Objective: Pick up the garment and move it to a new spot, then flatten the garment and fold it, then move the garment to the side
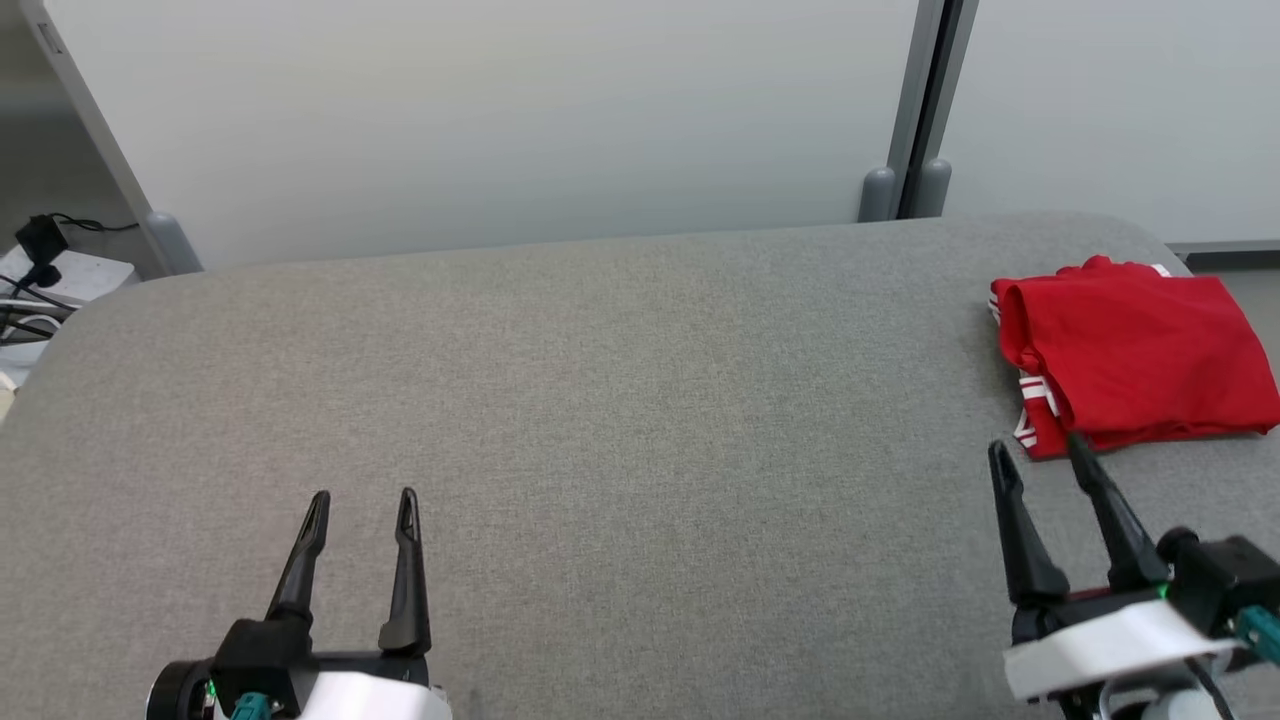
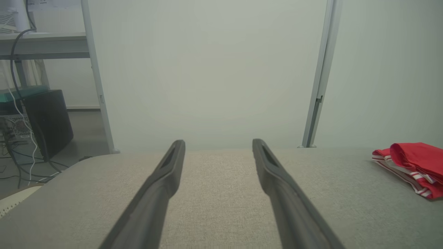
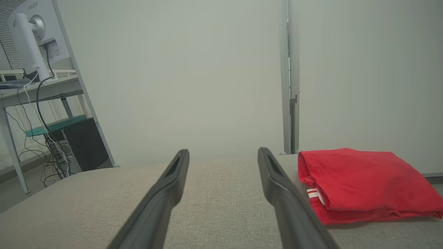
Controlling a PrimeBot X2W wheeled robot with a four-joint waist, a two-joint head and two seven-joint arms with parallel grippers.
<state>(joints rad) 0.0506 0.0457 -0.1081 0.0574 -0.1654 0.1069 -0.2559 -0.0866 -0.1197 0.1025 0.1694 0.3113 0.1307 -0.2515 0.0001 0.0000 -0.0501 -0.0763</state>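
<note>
A: Garment [image 1: 1135, 350]?
B: Red, folded flat, far right of the frame on the grey table [image 1: 600, 400]. Folded and set to one side, so I judge the task near its end.
A: Pincers?
B: Left pincer [image 1: 364, 494] is at lower left, fingers apart, empty. Right pincer [image 1: 1036, 444] is at lower right, fingers apart, tips just beside the cloth's near edge, gripping nothing.

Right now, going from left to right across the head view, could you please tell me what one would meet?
black power adapter with cables → left gripper → partition post → folded red garment. The right gripper overlaps the garment sideways, so I leave it out.
</note>
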